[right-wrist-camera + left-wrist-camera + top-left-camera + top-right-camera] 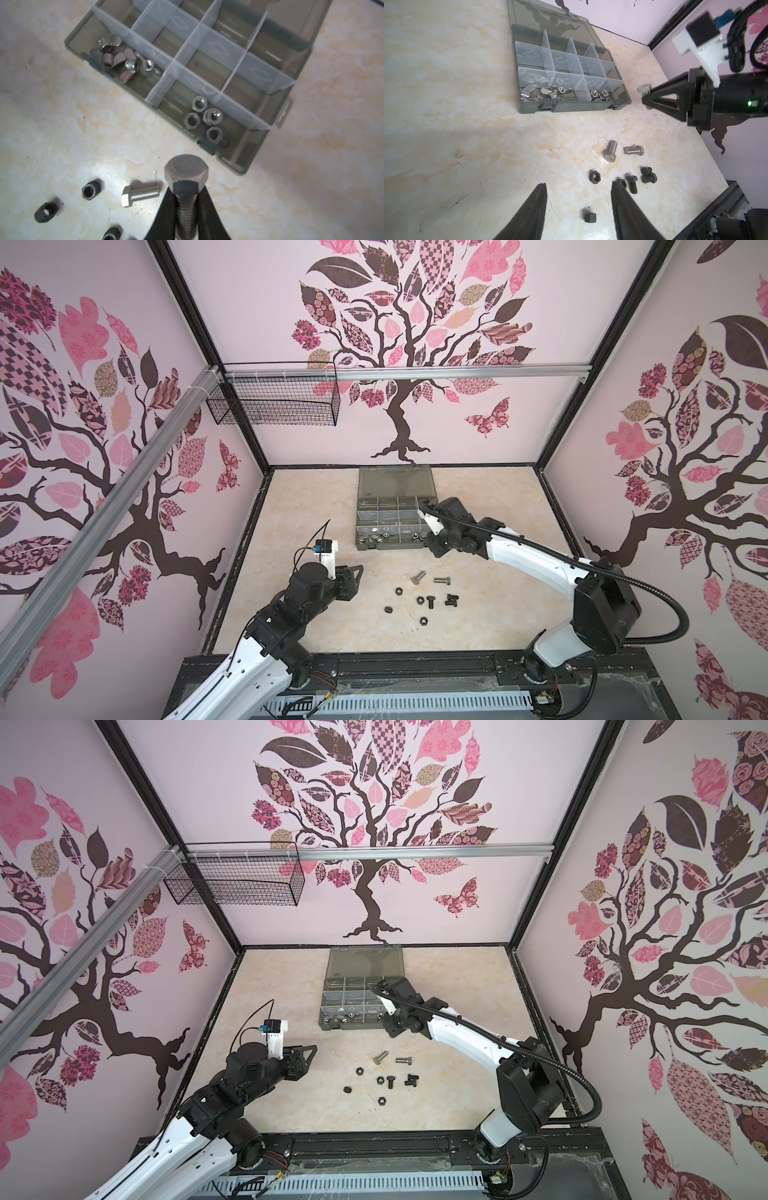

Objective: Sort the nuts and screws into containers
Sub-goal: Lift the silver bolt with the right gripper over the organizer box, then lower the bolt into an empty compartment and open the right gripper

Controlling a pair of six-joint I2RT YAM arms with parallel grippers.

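Now screw (186, 172) betw. R gripper (185, 199) jaws

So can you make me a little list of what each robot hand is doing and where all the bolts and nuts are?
right gripper: shut on the held silver bolt, just short of the organiser case
left gripper: open, empty, above bare table left of the loose pieces
in the case: wing nuts in one front compartment, silver hex nuts in another
loose on the table: two loose silver bolts, black bolts, black nuts
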